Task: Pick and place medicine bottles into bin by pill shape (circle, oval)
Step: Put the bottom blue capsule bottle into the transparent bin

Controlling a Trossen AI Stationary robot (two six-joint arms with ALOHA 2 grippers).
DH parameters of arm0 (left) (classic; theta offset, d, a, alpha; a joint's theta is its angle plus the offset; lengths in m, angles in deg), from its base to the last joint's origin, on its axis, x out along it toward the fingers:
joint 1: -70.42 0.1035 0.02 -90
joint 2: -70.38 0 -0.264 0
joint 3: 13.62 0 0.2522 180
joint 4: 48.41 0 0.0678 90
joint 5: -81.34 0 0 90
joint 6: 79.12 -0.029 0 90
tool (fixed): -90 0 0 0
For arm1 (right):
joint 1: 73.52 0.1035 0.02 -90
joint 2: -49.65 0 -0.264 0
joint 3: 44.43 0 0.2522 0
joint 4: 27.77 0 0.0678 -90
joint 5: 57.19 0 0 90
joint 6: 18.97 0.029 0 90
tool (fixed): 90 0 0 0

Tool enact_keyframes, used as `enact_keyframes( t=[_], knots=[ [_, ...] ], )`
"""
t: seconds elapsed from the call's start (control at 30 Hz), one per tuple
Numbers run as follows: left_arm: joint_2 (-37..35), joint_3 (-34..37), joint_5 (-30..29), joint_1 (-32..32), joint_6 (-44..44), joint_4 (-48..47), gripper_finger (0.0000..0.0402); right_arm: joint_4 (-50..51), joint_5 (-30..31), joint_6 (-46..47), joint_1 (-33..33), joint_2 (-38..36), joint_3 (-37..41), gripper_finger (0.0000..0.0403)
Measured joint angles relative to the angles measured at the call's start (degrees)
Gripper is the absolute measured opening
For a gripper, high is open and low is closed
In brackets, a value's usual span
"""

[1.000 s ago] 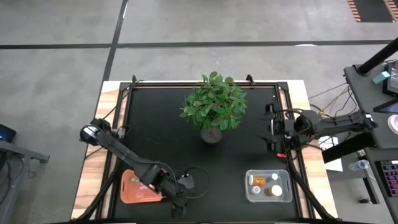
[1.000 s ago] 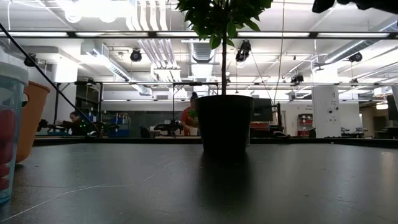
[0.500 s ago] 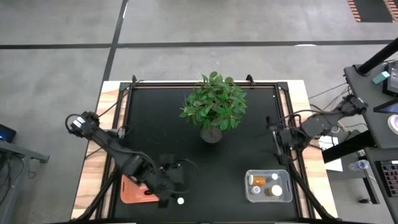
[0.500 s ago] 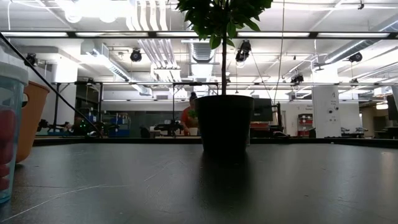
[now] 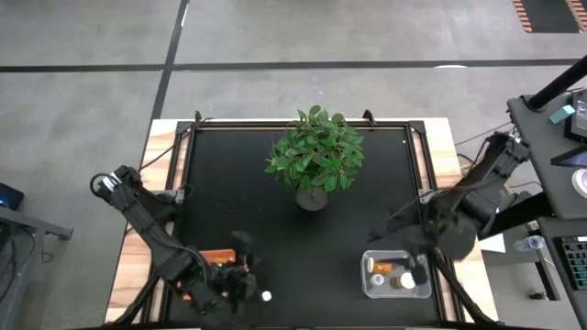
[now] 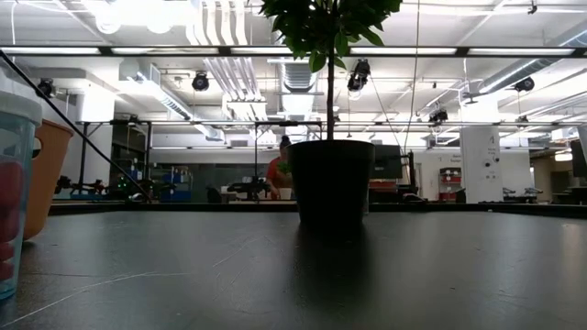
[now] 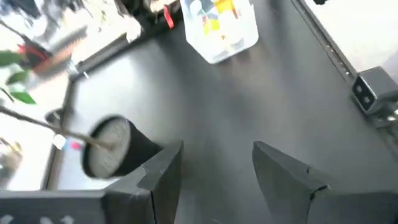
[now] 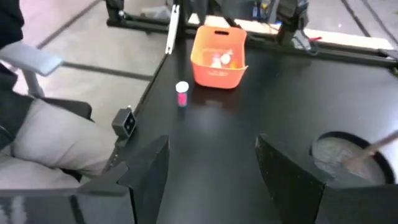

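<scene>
Standing alone on the black surface (image 5: 275,229), one small pink medicine bottle with a white cap (image 8: 181,93) remains outside both bins, just beside the opaque orange plastic bin (image 8: 218,57); in the high view its white cap (image 5: 266,296) lies close beside the left gripper (image 5: 240,282). Several small bottles already rest in the orange bin, and more, orange and white, in the clear plastic bin (image 5: 369,286), near the right gripper (image 5: 417,268). By this evidence the sorting is nearly finished, with one bottle apparently left to place. Both grippers are empty: the left gripper's fingers (image 7: 163,177) stand apart in its wrist view, as do the right gripper's fingers (image 8: 148,171). Farther off stands a leafy green potted plant (image 5: 315,156).
</scene>
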Motion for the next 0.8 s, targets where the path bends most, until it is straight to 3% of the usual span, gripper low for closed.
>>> enact_keyframes(
  t=[0.23, 0.53, 0.8],
  knots=[
    [-0.23, 2.65, -3.13, -0.96, -6.77, 6.12, 0.0176, 1.61, 1.56, 3.01, 2.28, 12.79, -11.59, 0.0229],
    [-1.54, 9.14, -7.97, -1.31, -7.03, 8.99, 0.0176, 2.45, 3.63, 4.21, 2.47, 27.21, -22.83, 0.0226],
    [-9.44, 23.42, -10.17, -3.1, -17.1, 32.5, 0.0176, 1.87, 3.7, 4.21, -0.04, 37.39, -31.2, 0.0226]
  ],
)
